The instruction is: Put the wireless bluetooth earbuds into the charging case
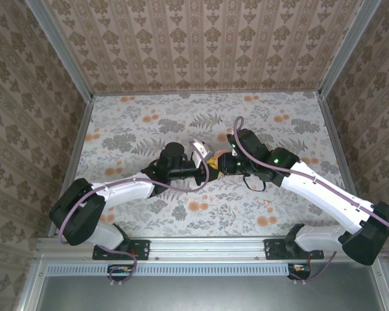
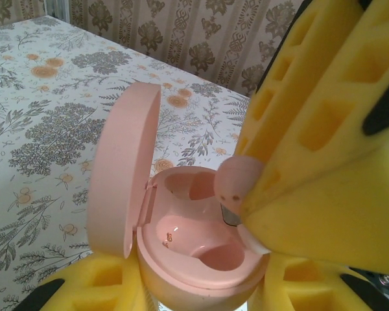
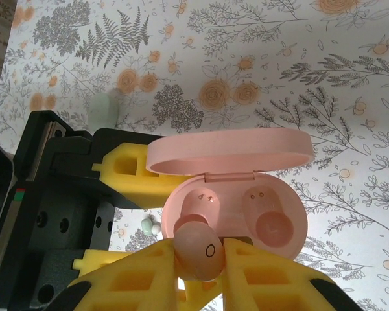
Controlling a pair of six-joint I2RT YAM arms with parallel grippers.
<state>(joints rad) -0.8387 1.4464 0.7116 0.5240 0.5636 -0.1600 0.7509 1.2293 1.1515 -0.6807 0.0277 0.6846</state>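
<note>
The left arm (image 1: 117,191) and right arm (image 1: 318,184) meet at the middle of the bench (image 1: 129,123) and crowd it. The far strip and both far corners lie open up to the walls (image 1: 201,45). The left hand (image 2: 201,291) grips the case (image 3: 246,220) from two sides. The raised lid (image 3: 227,149) walls off the hinge side. The right hand (image 3: 198,265), clamped on an earbud (image 3: 198,249), hangs over one well, and the other well (image 3: 272,223) is uncovered. A pale green oval (image 3: 104,107) lies near the left hand.
</note>
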